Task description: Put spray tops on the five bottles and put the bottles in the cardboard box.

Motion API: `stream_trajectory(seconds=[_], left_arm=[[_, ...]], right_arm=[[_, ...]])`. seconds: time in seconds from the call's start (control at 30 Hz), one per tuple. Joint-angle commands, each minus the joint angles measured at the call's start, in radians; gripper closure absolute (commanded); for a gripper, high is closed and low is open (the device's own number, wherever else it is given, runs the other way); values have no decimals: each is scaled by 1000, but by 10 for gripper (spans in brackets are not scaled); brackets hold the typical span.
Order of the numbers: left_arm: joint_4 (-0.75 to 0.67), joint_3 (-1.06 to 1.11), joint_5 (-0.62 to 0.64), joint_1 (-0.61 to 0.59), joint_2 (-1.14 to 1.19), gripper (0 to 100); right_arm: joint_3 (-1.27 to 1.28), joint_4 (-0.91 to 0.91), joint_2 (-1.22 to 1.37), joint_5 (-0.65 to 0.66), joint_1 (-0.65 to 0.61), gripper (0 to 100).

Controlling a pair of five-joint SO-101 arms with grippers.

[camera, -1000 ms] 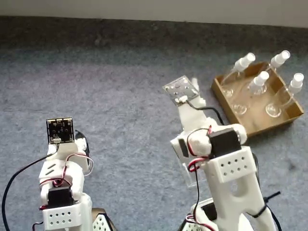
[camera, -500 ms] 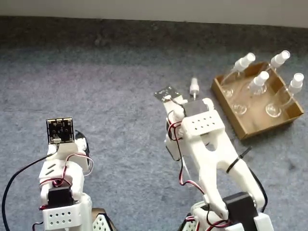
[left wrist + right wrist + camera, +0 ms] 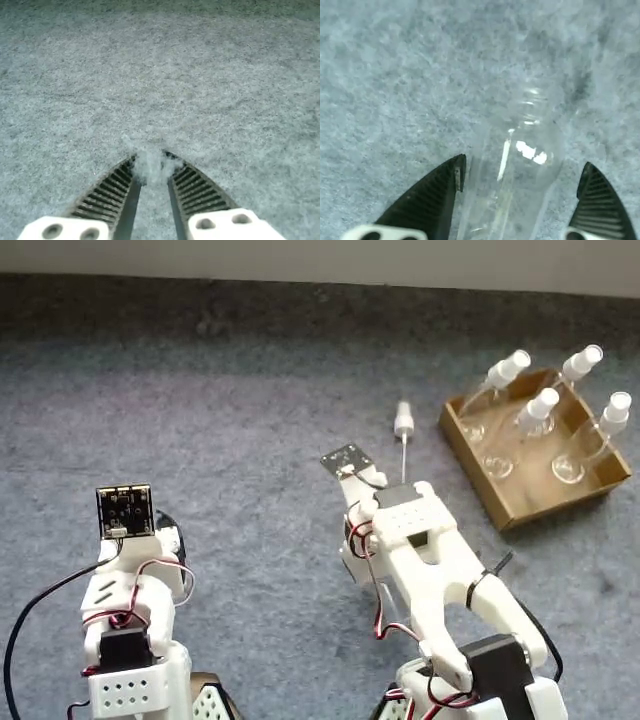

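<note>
A clear bottle point(image 3: 520, 170) without a top lies on the grey carpet between the spread fingers of my right gripper point(image 3: 522, 164), which is open and not touching it. In the high view the right arm point(image 3: 420, 540) stands over that spot. A white spray top point(image 3: 403, 423) with its thin tube lies on the carpet just beyond the arm, left of the cardboard box point(image 3: 470, 465). Several capped bottles point(image 3: 530, 415) stand in the box. My left gripper point(image 3: 150, 161) is shut, its tips above the carpet.
The left arm point(image 3: 130, 620) stays at the near left, far from the box. Grey carpet point(image 3: 230, 410) covers the table, with open room on the left and in the middle. The box sits at the far right.
The right arm has come down, uncovering the spray top on the carpet. The left arm has not moved.
</note>
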Motion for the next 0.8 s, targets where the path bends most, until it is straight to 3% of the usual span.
stream_trajectory(seconds=[0.0,0.5,0.77], left_arm=[[-21,12,-8,19,-10,990],[-21,12,-8,19,-10,990],[-21,12,-8,19,-10,990]], right_arm=[[22,-81,1,-54,7,688],[48,-173,2,-84,5,689],[48,-171,-4,-84,7,834]])
